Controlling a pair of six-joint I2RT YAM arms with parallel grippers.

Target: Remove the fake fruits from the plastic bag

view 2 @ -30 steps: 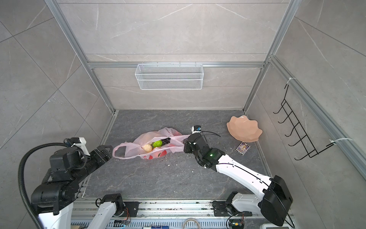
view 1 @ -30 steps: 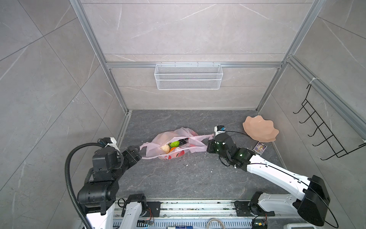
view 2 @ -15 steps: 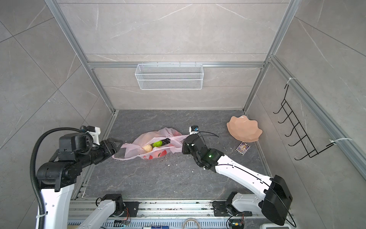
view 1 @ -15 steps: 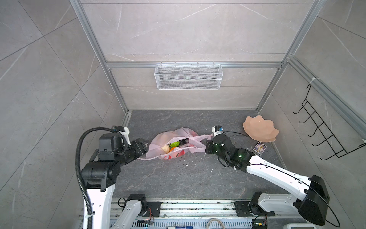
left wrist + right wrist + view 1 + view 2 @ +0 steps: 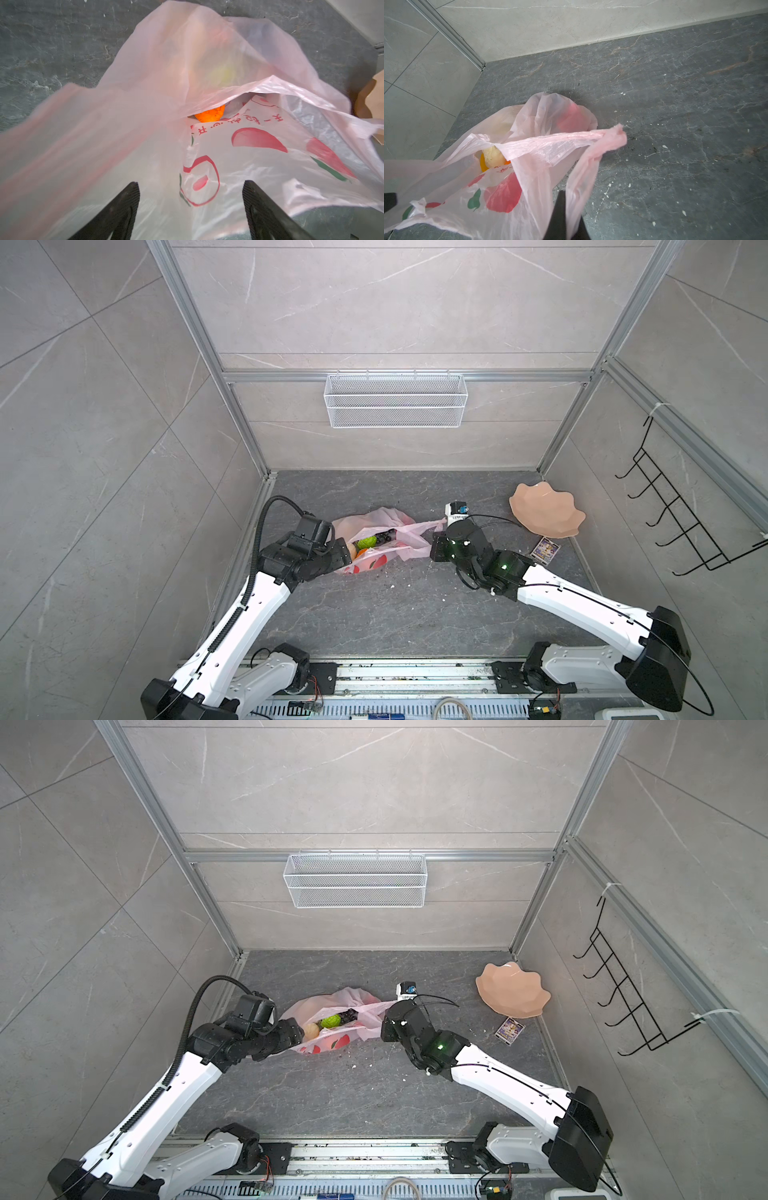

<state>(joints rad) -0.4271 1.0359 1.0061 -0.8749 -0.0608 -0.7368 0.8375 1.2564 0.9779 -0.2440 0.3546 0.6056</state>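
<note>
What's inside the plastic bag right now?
Through the plastic bag's mouth: a bumpy green fruit, dark grapes, a beige lumpy fruit and an orange. Anything deeper is covered by pink film.

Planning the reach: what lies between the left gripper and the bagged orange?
Only printed film of the plastic bag, shown in the left wrist view.

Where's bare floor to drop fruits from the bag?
Free: floor in front of the plastic bag, out to the front rail; also the strip behind it to the back wall. Crowded: bag's ends at left gripper and right gripper; dish and card corner.
</note>
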